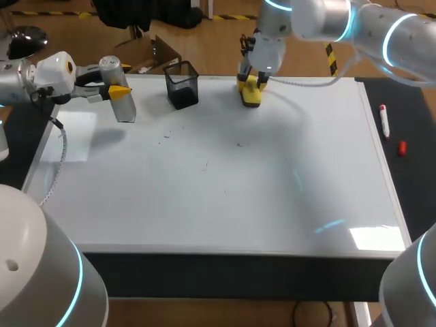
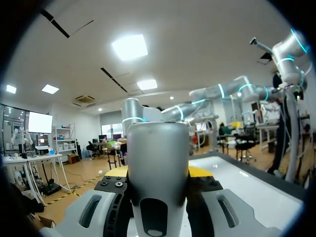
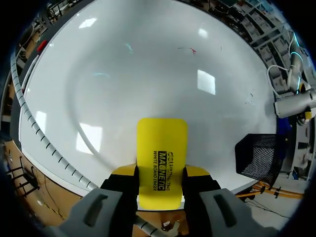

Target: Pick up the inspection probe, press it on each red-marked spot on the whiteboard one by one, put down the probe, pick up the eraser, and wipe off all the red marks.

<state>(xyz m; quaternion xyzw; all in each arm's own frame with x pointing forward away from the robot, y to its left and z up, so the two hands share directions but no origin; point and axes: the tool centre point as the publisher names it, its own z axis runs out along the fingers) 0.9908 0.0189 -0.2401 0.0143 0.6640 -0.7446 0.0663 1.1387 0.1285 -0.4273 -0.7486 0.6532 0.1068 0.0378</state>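
Right wrist view: the right end effector (image 3: 160,174) is closed to a narrow gap on the eraser (image 3: 161,143), with a yellow tip on each long side. The eraser is at the far edge of the whiteboard (image 3: 123,74). I cannot tell whether its underside touches the board or hangs just above it.

I judge the eraser to be light, with a stiff plastic shell and probably a soft wiping face, so gripping the long sides suits flat strokes.

The left end effector (image 2: 158,174) is clamped on the probe (image 2: 158,148), a smooth grey cylinder held in the air over the board's left end. The probe looks rigid and rather slick. It should be gripped around the body, firmly enough that it does not slip when pressed.

A cup (image 3: 259,158) of black mesh stands just beside the eraser. A marker (image 1: 385,121) lies on the counter past the board's right edge.

The left wrist view does not show the probe's tip. Only one red mark (image 3: 193,50) is clear. The head view's other specks are too faint to tell their colour.
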